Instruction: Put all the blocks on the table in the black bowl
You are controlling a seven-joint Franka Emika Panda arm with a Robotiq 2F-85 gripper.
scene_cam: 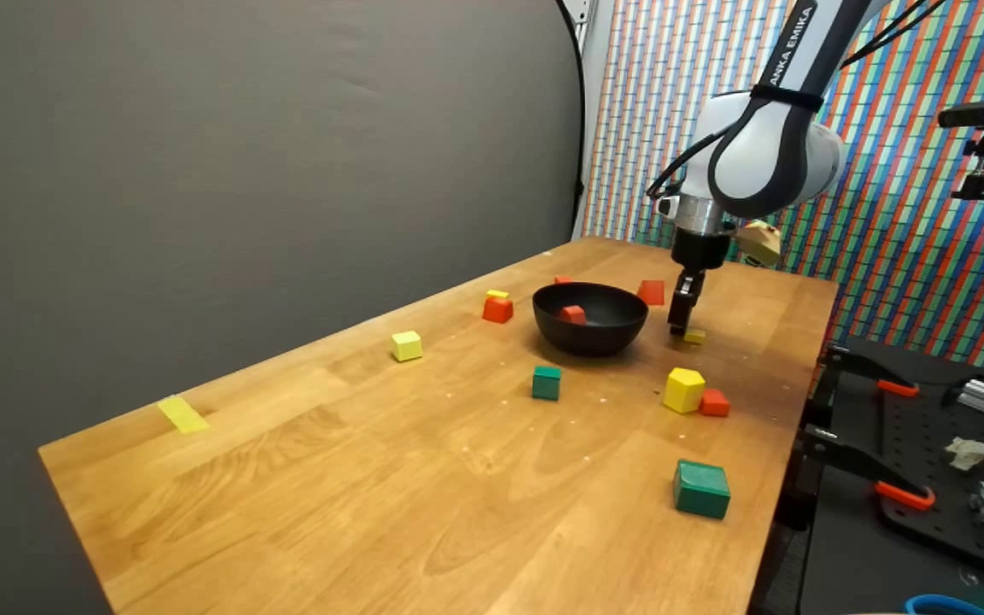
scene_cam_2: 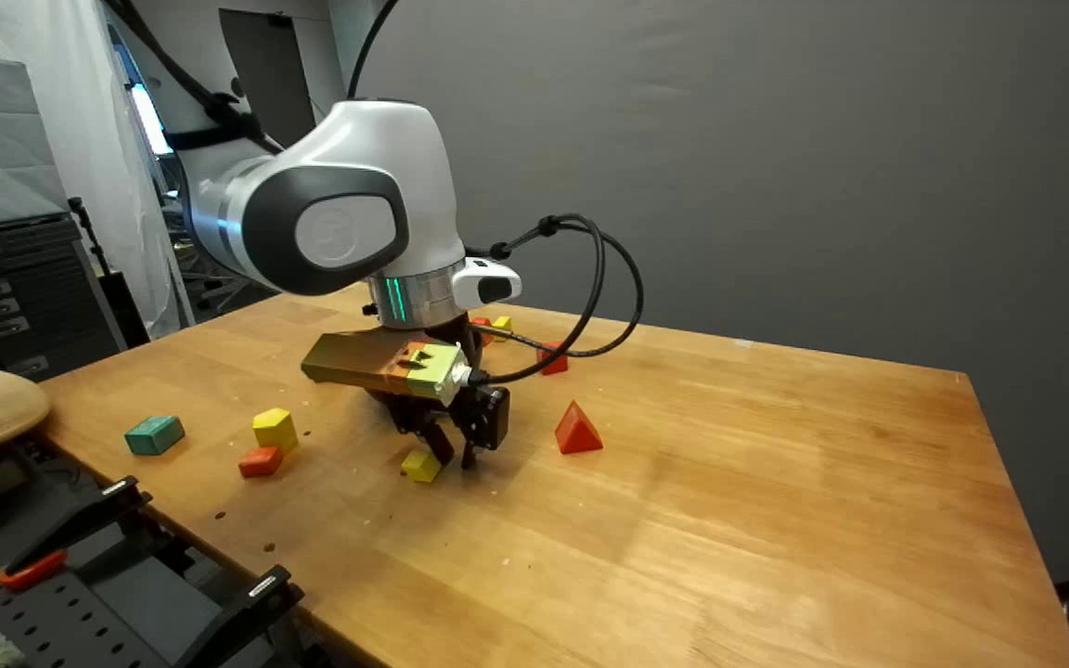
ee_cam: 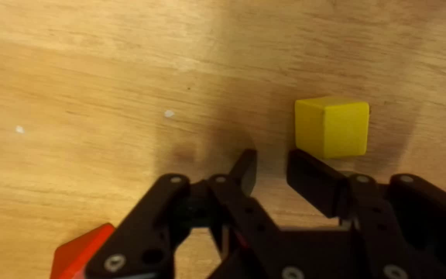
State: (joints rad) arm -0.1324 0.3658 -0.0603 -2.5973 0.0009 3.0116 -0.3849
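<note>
My gripper [ee_cam: 271,162] is low over the wooden table [scene_cam: 330,478], partly open, with only bare wood between its fingertips. Just outside the right-hand finger in the wrist view lies a small yellow block [ee_cam: 343,130]; contact cannot be told. A red block [scene_cam: 573,315] rests inside the black bowl [scene_cam: 590,343], which the arm mostly hides in an exterior view. A red pyramid [scene_cam_2: 578,430] stands near the gripper. Elsewhere on the table are a large green block [scene_cam: 702,489], a yellow block [scene_cam: 683,390] beside a red one, a small green block [scene_cam: 546,383] and a pale yellow block [scene_cam: 407,346].
Beyond the bowl sit a red block [scene_cam: 498,309] with a yellow one behind it, and another red piece [scene_cam: 563,279]. Yellow tape [scene_cam: 183,414] marks the table's edge. Clamps with orange handles [scene_cam: 904,494] and a black perforated board line the opposite side.
</note>
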